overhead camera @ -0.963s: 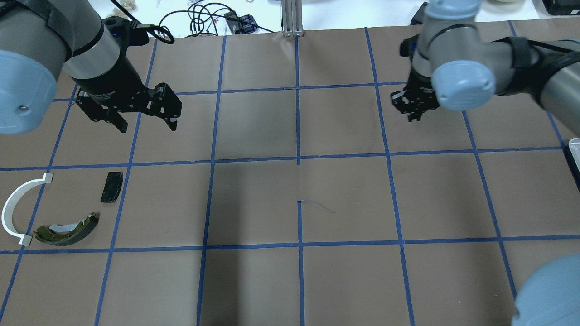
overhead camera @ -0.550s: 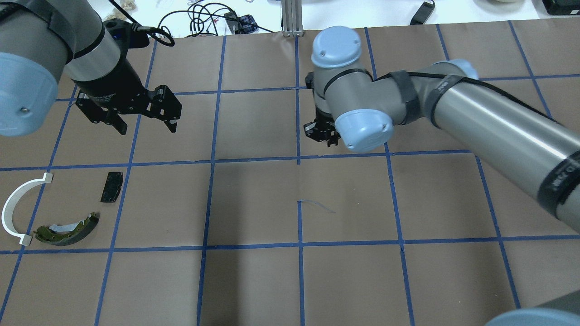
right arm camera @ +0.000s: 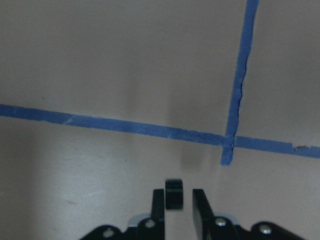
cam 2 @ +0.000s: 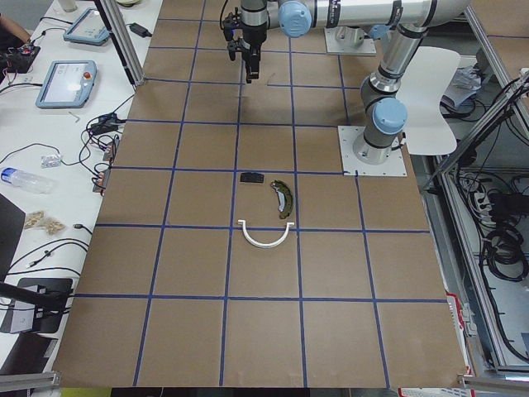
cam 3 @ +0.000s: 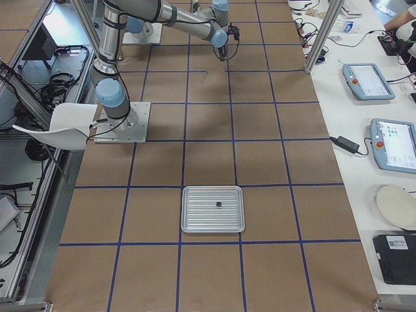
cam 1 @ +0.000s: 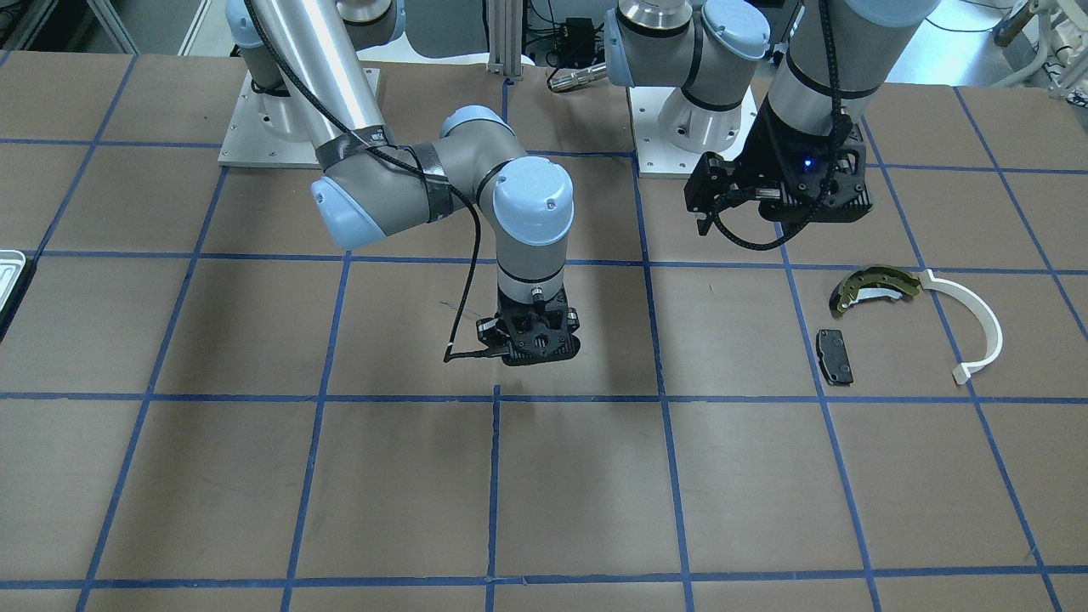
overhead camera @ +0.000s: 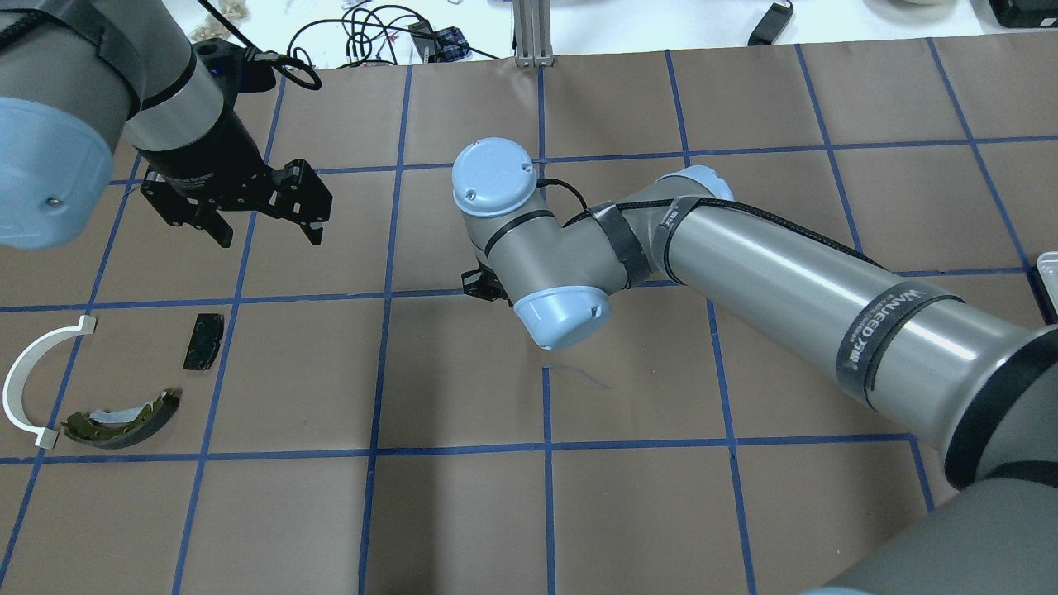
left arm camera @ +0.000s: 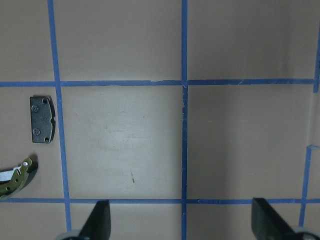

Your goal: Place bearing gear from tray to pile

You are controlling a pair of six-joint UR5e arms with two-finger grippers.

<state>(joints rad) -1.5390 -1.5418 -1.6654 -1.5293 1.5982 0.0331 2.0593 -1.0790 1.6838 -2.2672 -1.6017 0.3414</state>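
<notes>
Gripping the bearing gear [right arm camera: 174, 194] at its very tips, the right pincer [right arm camera: 177, 199] is narrowed to a slim gap with the tiny black part seated in it, clear of the counter [overhead camera: 463, 512] below. Holding the part at the tips keeps it in sight of the wrist camera. It should also allow a set-down without the fingers striking the surface.

The pincer hangs fingers-down above a blue tape crossing near the middle of the counter, on an arm that reaches across from its own side. It is well apart from the tray [cam 3: 212, 190]. One small dark item lies in the tray, and whether that is a second gear cannot be told.

The pile [cam 1: 875, 285] lies on the robot's left:
- olive-gold shoe [overhead camera: 124, 420], with one end just beside the strip
- white arc strip [overhead camera: 25, 380]
- black pad [overhead camera: 203, 340], set apart from both

The left pincer [overhead camera: 264, 225] hangs near the pile, spread wide and empty, apparently parked out of the transfer path. Step in hand: carry to the middle of the counter; release not yet done.
</notes>
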